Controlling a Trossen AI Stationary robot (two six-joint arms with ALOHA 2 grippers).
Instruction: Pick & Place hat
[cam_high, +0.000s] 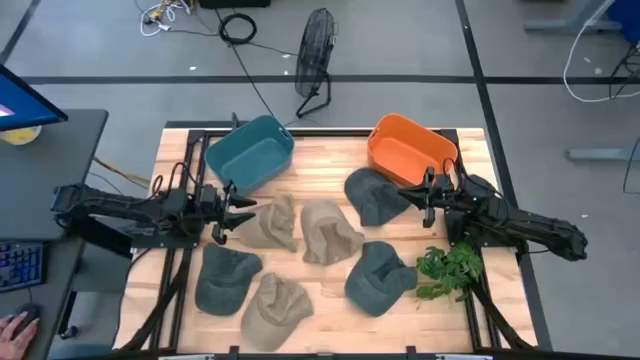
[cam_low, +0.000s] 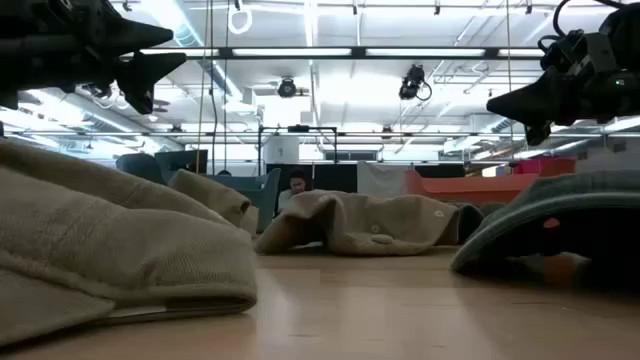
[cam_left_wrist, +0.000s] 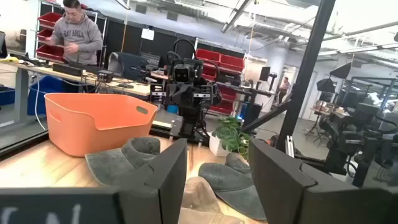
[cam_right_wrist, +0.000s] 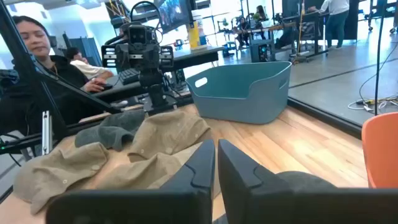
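Six hats lie flat on the wooden table: two tan ones in the middle (cam_high: 270, 225) (cam_high: 328, 232), a grey-green one (cam_high: 225, 275) and a tan one (cam_high: 272, 308) at the near left, a grey-green one (cam_high: 378, 275) at the near right, and a dark grey one (cam_high: 375, 195) in front of the orange bin (cam_high: 410, 145). My left gripper (cam_high: 222, 212) (cam_left_wrist: 217, 168) is open and empty, raised just left of the left tan hat. My right gripper (cam_high: 408, 196) (cam_right_wrist: 216, 165) is shut and empty, raised at the dark grey hat's right edge.
A teal bin (cam_high: 250, 150) stands at the far left and the orange bin at the far right. A green plant (cam_high: 450, 268) lies near the right edge. A person's hand (cam_high: 15, 325) shows off the table at the left. People sit and stand in the room beyond.
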